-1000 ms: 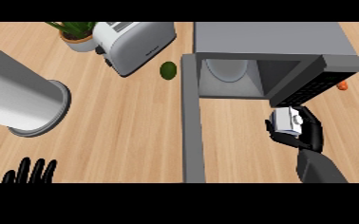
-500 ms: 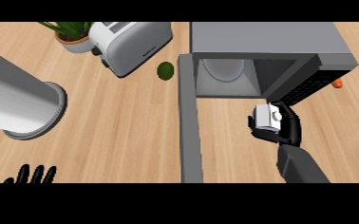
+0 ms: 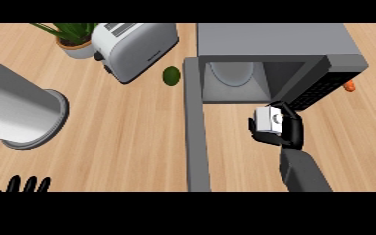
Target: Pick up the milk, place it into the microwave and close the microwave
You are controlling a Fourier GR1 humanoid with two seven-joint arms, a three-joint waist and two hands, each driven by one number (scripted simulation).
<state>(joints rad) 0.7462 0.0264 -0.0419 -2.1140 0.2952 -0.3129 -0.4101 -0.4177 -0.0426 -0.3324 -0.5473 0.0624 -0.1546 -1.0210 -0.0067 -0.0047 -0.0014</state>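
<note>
White milk carton (image 3: pixel 267 119) looks light and stiff; the right hand (image 3: pixel 288 132) grips its sides, just before the open microwave (image 3: pixel 279 42).

The left hand (image 3: pixel 28 184) rests with straight fingers at the lower edge.

Readable text: we find none anywhere in the head view.
Milk (image 3: pixel 267 119): held in the right hand (image 3: pixel 283 129); we see plain white faces and a white round cap, no lettering we can read.
Microwave (image 3: pixel 279 59): just above the right hand; its control panel (image 3: pixel 323 85) shows rows of small dark keys, and we cannot make out any numbers or signs on them.
Toaster (image 3: pixel 136 47): well to the upper left of the right hand; we see a faint dark mark on its side, too small for us to read.
</note>
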